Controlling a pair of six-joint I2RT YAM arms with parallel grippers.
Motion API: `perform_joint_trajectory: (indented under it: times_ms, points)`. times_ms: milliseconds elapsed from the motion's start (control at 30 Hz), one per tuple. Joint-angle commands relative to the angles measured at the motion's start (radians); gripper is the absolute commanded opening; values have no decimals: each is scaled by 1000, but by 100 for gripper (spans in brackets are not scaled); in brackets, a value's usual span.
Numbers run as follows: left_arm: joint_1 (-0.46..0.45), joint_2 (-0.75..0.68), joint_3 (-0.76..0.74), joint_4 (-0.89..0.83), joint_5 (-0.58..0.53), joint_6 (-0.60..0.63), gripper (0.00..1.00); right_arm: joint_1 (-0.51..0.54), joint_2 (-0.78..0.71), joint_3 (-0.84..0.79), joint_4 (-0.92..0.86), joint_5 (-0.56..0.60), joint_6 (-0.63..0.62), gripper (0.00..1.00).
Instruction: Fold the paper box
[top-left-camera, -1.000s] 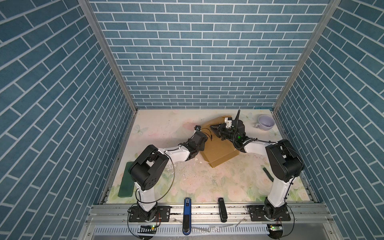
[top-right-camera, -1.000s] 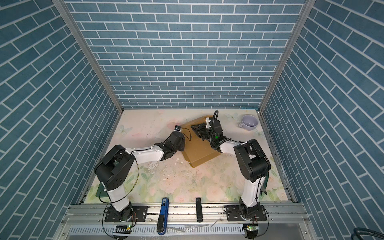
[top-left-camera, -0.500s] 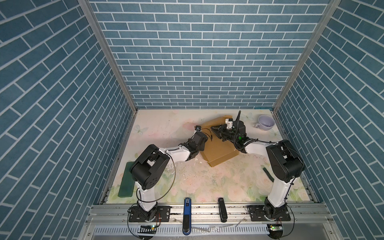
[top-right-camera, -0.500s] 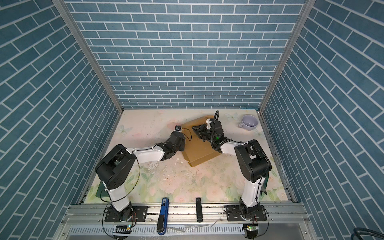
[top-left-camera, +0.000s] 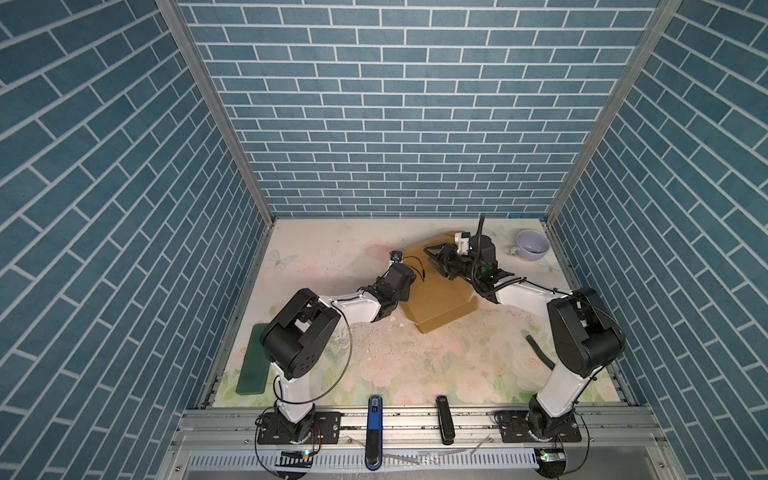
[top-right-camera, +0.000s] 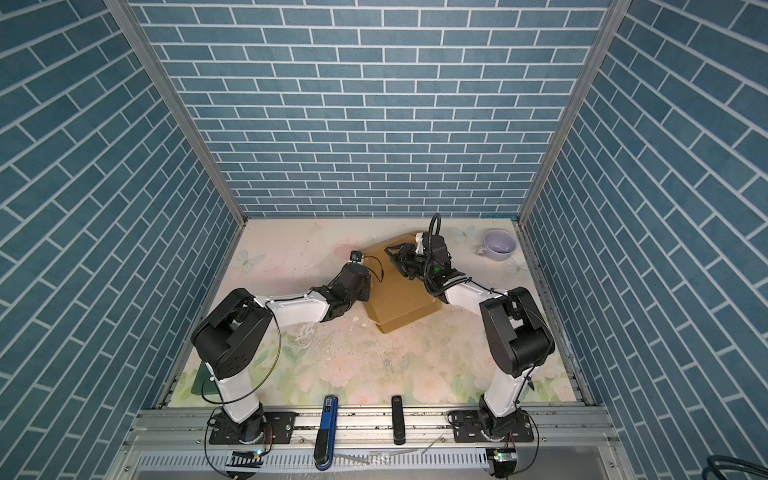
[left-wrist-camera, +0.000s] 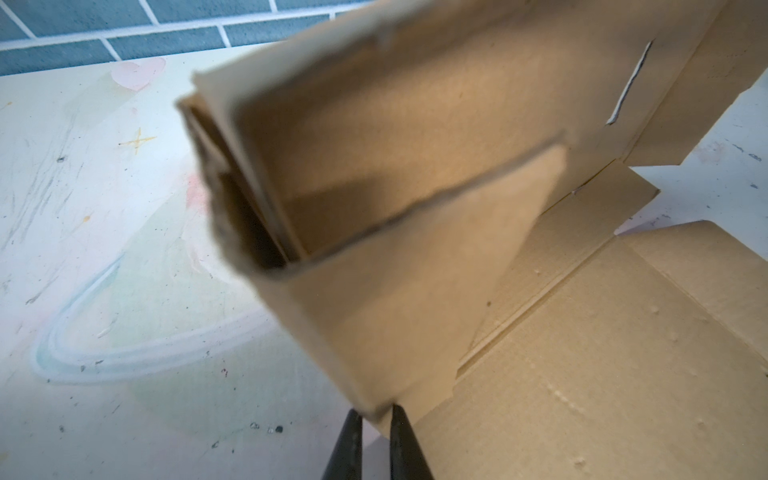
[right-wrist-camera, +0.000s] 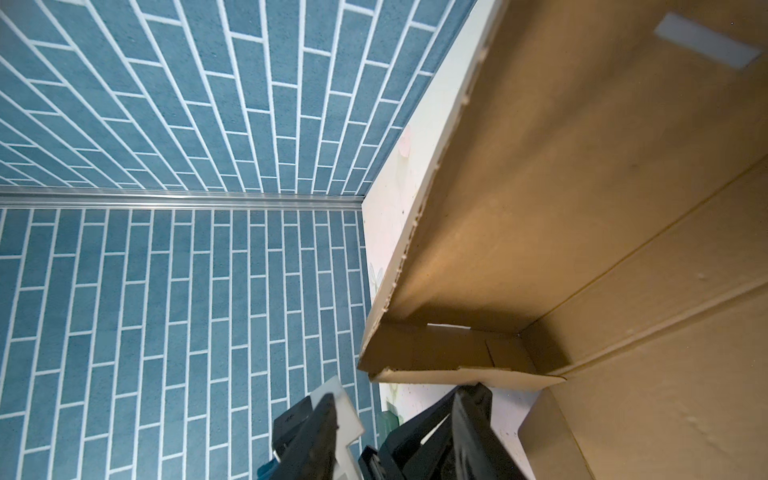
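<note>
- The paper box (top-left-camera: 440, 299) is seen toward the far edge of the table (top-left-camera: 374, 365).
- Its flap is clamped in the left gripper (left-wrist-camera: 376, 413).
- The jaws of the right gripper (right-wrist-camera: 399, 392) are spread apart.

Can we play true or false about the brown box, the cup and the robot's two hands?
1. The paper box is brown cardboard. True.
2. The cup sits inside the box. False: it stands apart from the box, near the back right corner.
3. The left hand pinches an edge of the box. True.
4. The right hand is squeezed shut. False: its fingers stand apart, with nothing between them.
</note>
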Motion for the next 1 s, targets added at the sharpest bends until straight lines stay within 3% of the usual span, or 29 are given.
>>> perform_joint_trajectory:
  times_ms: [0, 967]
  points:
    - [-2, 16, 0, 16, -9, 6, 16, -5, 21, 79, -54, 40, -20, 47]
    - [-3, 21, -9, 28, -1, 5, 16, -21, 164, 261, -140, 106, 14, 36]
